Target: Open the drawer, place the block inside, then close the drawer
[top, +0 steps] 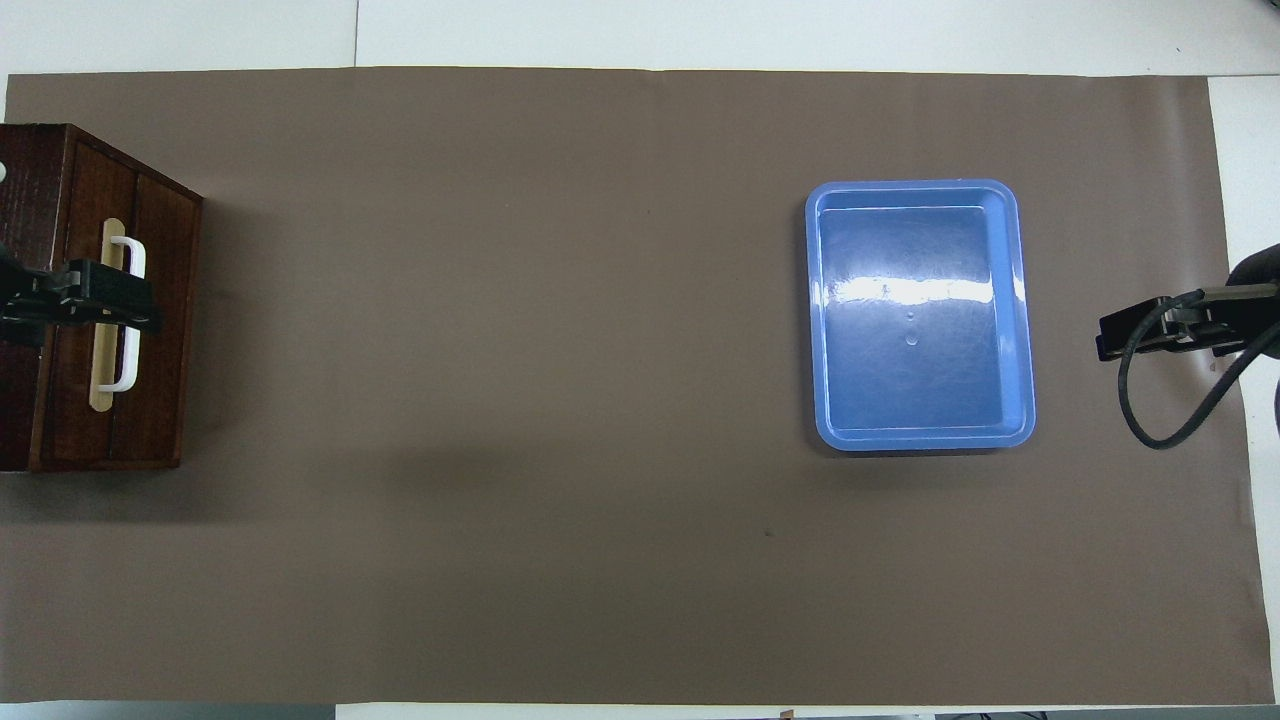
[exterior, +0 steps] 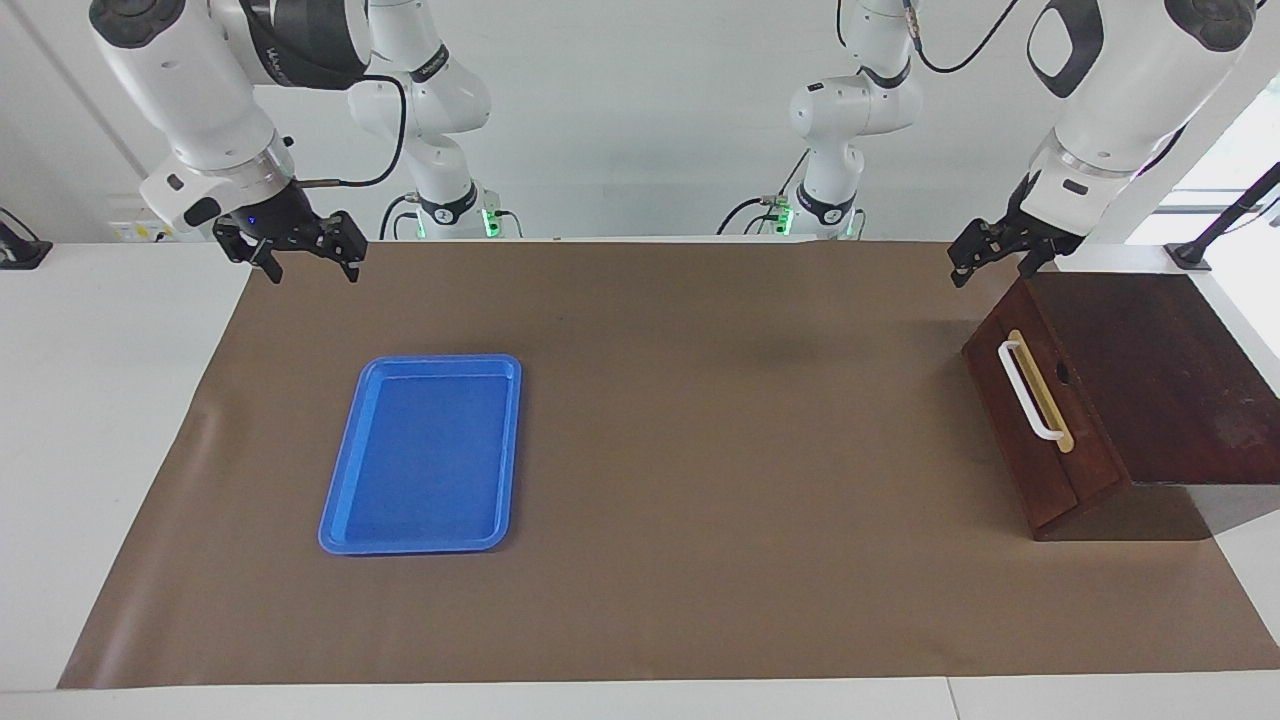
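The drawer [exterior: 1040, 420], dark reddish-brown with white handle [exterior: 1028, 390], sits closed; both pincers hang spread and empty.

A white table [exterior: 110, 420] carries a brown mat [exterior: 700, 500] that covers most of its top, leaving white strips at the edges. On the mat lies a flat blue tray [exterior: 345, 480], toward the right arm's end. At the left arm's end stands the dark wooden drawer [exterior: 1010, 400], shut, its white handle [exterior: 1028, 392] facing the tray. The two are well apart.
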Tool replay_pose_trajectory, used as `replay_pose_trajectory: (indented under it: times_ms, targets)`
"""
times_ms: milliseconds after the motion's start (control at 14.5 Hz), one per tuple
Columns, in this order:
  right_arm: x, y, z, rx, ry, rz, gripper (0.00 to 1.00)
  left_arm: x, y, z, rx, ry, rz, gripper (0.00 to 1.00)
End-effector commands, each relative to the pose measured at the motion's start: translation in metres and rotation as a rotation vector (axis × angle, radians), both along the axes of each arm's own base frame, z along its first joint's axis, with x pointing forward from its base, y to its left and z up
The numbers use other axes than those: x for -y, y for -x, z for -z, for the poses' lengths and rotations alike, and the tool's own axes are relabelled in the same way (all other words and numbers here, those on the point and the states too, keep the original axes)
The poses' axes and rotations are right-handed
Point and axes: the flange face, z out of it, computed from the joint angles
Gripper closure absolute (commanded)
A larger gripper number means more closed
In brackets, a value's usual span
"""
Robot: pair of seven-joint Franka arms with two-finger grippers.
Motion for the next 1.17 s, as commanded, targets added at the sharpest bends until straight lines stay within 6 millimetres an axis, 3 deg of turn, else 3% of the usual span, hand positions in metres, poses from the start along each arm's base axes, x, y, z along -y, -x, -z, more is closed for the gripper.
replay_pose_trajectory:
  times_ms: [0,1102]
  targets:
    - [0.003,0.002,-0.002,-0.009,0.009,-0.008,0.00,-0.004,-0.005,-0.005,0.019,-0.014,0.027,0.00]
    - [0.012,0.002,-0.002,-0.008,0.009,0.009,0.00,-0.002,-0.005,0.005,0.041,-0.006,0.036,0.00]
